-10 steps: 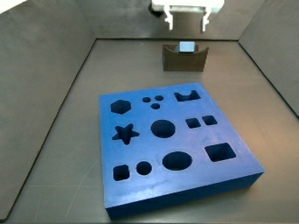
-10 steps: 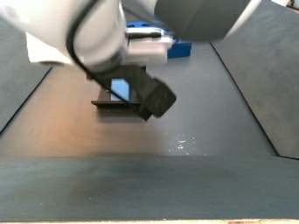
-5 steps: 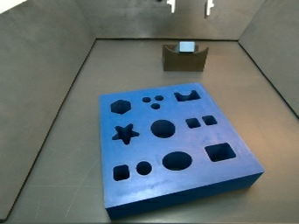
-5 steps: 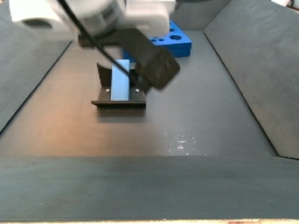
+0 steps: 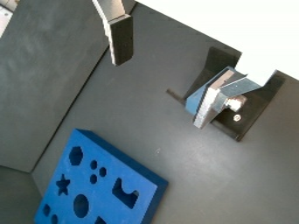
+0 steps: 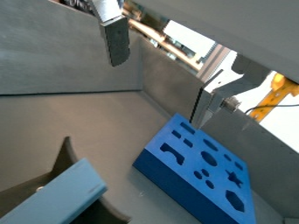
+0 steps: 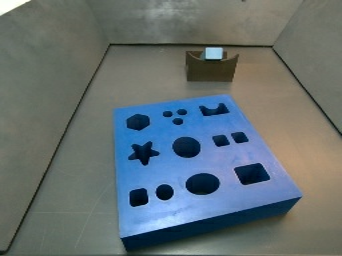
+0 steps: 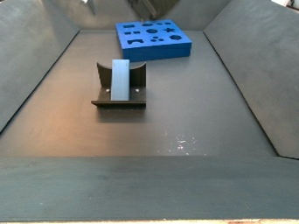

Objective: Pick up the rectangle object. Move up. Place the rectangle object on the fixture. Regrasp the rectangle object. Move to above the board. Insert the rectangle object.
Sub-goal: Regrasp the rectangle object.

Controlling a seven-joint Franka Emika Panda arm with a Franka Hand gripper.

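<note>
A dark grey floor with sloping grey walls carries three things. The rectangle object, a small pale grey-blue block, sits in the notch of the fixture, a dark brown U-shaped holder, with its two raised walls on either side of the block; in a side view the block leans back along the holder like a slanted slab, and in a side view only its pale end shows above the holder's walls. The fixture stands near the far wall of the floor in that view, well apart from the board, a large bright blue square slab with star, hexagon, circle, square and oval cut-outs, which lies nearer the middle of the floor. The hand is almost out of sight in both side views, partly showing at the top edge of one. Both wrist views show its two flat silver fingers spread wide apart with nothing held between them, one finger well clear of the other. In a wrist view the block and the fixture lie below the open hand, not touched by it, and the board lies off to one side.
</note>
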